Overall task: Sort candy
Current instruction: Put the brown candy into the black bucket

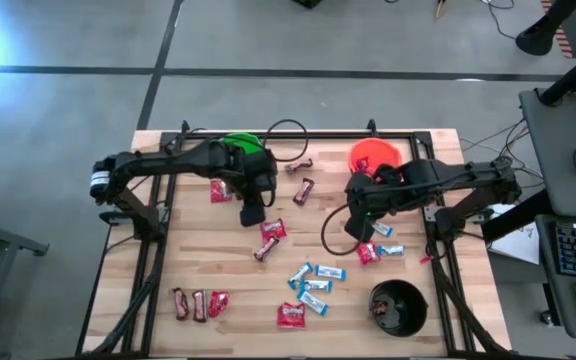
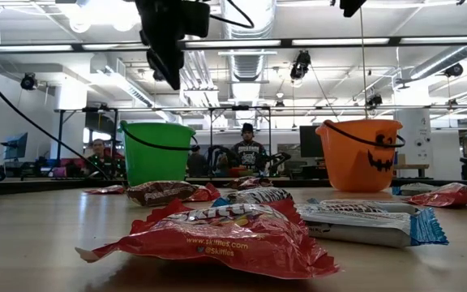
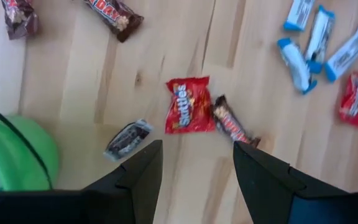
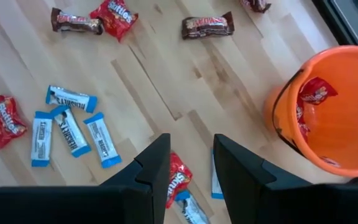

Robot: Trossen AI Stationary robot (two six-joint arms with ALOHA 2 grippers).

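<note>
Candy lies scattered flat on the wooden table (image 1: 208,262): red packets (image 1: 273,229), light-blue-and-white bars (image 1: 316,286) and dark brown bars (image 1: 304,190). My left gripper (image 1: 251,212) hangs open above the table beside the green bucket (image 1: 240,146). In its wrist view the left gripper (image 3: 197,149) is over a red packet (image 3: 187,104) and a brown bar (image 3: 232,124). My right gripper (image 1: 360,225) is open near the orange bucket (image 1: 373,155). In its wrist view the right gripper (image 4: 191,140) is above a red packet (image 4: 178,177). Neither holds anything.
The orange bucket (image 4: 328,106) holds red packets. A black bucket (image 1: 398,306) stands at the table's near right corner. A small dark wrapped bar (image 3: 128,138) lies next to the green bucket (image 3: 11,155). In the low view people sit in the room behind the table.
</note>
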